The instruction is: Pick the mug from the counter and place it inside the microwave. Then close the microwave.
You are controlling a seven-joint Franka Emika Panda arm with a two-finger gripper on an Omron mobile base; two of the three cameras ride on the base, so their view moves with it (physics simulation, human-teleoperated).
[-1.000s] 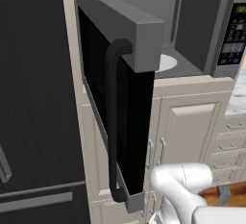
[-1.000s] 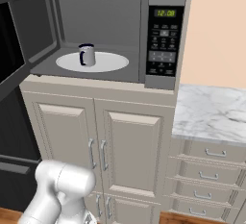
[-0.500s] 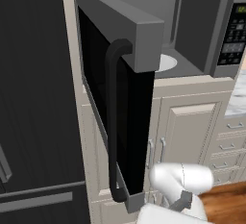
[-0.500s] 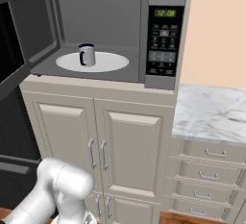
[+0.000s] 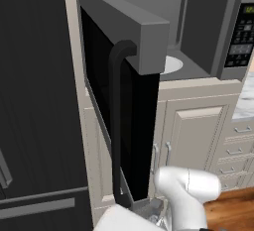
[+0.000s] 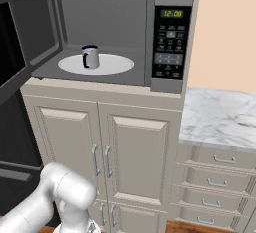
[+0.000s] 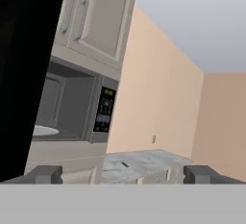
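The mug point(image 6: 90, 57) stands upright on the white turntable plate point(image 6: 112, 66) inside the microwave point(image 6: 105, 7). Its dark handle is turned toward the open door. The microwave door point(image 5: 141, 101) hangs wide open to the left, its curved black handle point(image 5: 117, 126) facing me. The button panel point(image 6: 170, 37) with the green clock sits on the right side. My gripper point(image 7: 122, 175) is low, below and beside the door's lower edge. It is open, fingertips point(image 7: 45, 174) far apart with nothing between them. The marble counter point(image 6: 220, 117) lies to the right.
The tall black fridge point(image 5: 34, 101) stands left of the open door. Beige cabinet doors point(image 6: 105, 157) sit under the microwave, and drawers point(image 6: 220, 177) under the counter. My white arm point(image 5: 191, 190) is bent low in front of the cabinets, over the wood floor point(image 5: 233, 215).
The arm's lower part has shifted slightly in front of the cabinets. The mug and the door stay as they were; the open gripper has moved left, toward the door's lower edge.
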